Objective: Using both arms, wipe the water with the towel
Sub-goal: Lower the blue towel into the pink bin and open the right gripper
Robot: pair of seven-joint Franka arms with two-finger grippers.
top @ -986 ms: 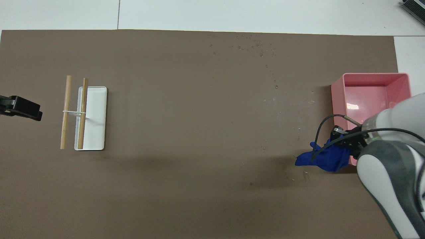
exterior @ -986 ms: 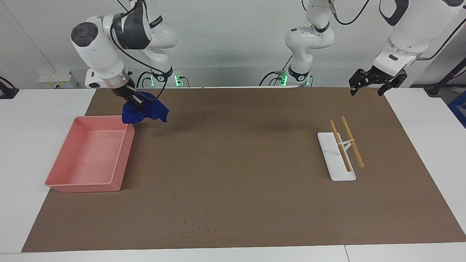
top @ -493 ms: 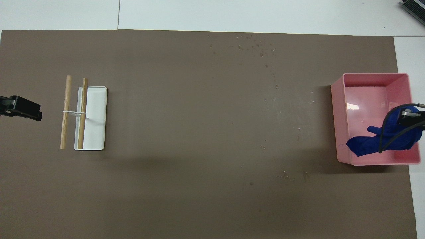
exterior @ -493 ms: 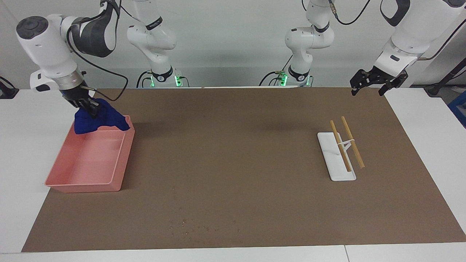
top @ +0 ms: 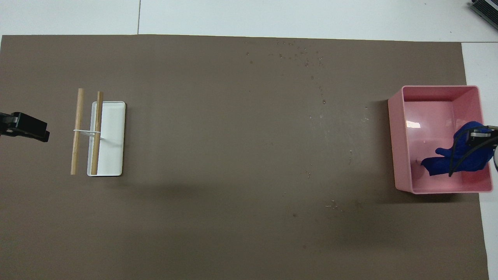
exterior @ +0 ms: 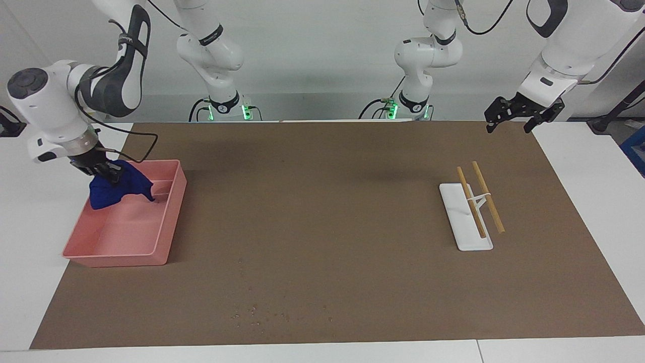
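The deep-blue towel (exterior: 119,188) (top: 454,160) hangs bunched from my right gripper (exterior: 107,173) (top: 481,137), which is shut on its top. The gripper is above the pink bin (exterior: 166,222) (top: 397,136), over the part nearer to the robots, and the cloth's lower end reaches down toward the bin's floor. Small water drops (exterior: 272,315) (top: 296,54) speckle the brown mat near the edge farthest from the robots. My left gripper (exterior: 508,124) (top: 37,132) waits open in the air over the mat's corner at the left arm's end, holding nothing.
A white tray (exterior: 461,237) (top: 114,136) with two wooden sticks (exterior: 488,196) (top: 77,130) lies toward the left arm's end of the table. The brown mat (exterior: 322,212) covers most of the table. More scattered drops (top: 330,204) lie nearer to the robots.
The right gripper carried the towel from beside the bin's corner over its rim and lowered it into the bin. The left arm has not moved.
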